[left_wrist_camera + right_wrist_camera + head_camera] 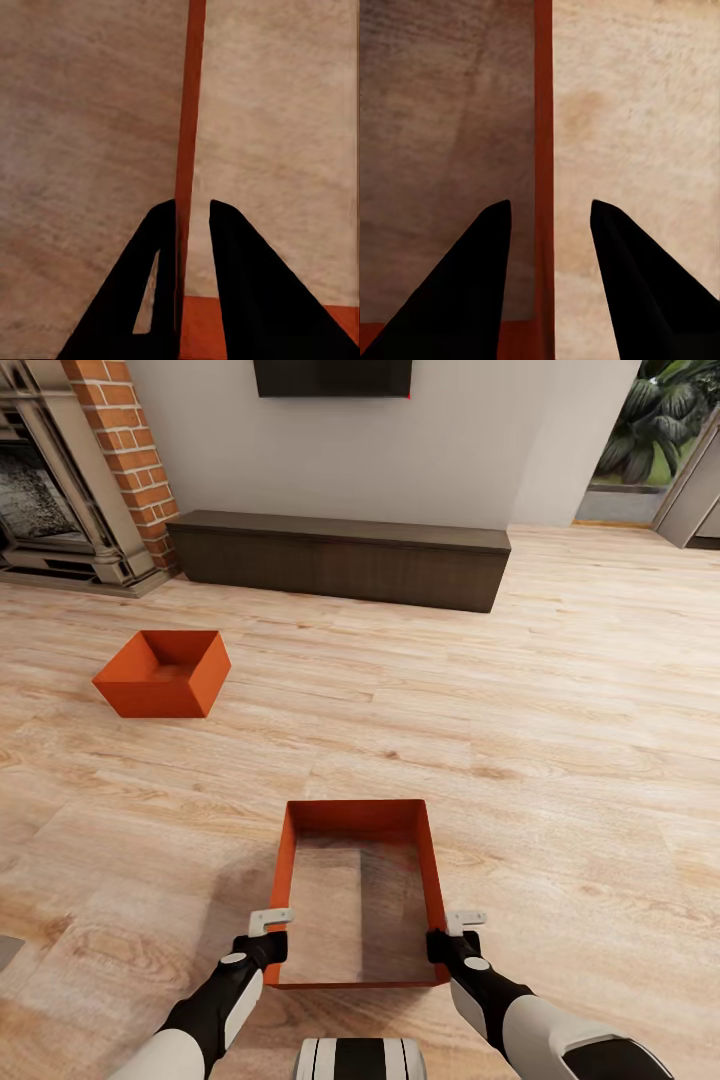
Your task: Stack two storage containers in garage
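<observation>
1. Near storage container [356, 812] at 6 o'clock on the wood plank floor [560, 740], open top up.
2. Left tool [268, 932] nearly closed, straddling its left wall.
3. Right tool [452, 932] wider apart, straddling its right wall untouched.
4. Second storage container [165, 672] at 10 o'clock, near the brick fireplace [120, 450].

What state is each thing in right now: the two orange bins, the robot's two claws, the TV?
Near storage container: upright, empty, each side wall between a gripper's jaws.
Far storage container: upright on the wood floor, apparently empty, untouched.
Left gripper: jaws nearly closed on the wall.
Right gripper: jaws astride the wall, gaps showing.
TV: screen dark.
</observation>
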`<state>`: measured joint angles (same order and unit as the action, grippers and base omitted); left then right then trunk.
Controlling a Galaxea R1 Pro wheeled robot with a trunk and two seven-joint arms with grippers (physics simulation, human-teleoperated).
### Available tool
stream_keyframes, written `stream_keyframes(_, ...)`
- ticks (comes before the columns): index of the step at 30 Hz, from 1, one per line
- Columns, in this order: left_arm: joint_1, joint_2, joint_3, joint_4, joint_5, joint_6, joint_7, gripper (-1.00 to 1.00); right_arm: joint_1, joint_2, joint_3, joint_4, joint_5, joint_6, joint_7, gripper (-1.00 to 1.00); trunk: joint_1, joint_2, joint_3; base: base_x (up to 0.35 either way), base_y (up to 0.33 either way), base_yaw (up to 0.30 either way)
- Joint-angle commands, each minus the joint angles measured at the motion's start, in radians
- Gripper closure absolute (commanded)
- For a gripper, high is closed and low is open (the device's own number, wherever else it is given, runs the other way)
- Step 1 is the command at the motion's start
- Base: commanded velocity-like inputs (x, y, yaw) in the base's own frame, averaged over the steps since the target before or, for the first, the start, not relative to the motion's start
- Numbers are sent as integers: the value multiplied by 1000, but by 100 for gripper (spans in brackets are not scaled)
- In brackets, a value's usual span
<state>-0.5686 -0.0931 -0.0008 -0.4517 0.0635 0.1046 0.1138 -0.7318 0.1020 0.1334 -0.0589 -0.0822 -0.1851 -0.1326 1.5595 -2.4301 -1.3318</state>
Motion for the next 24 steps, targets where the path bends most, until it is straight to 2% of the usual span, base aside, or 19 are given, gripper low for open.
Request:
stream_keyframes(1,0,5,3,-8,-11,5,7,100,0,0,10,2,-10,-2,2,100,2,0,-1,0,0,0)
stream_keyframes(17,0,-2,-1,-13,-10,5,-2,100,0,-5,9,2,-10,-10,2,100,2,0,-1,0,0,0)
stream_keyframes(24,0,-2,4,-14,-10,7,0,100,0,-6,9,2,-10,-10,2,100,-25,49,21,0,0,0)
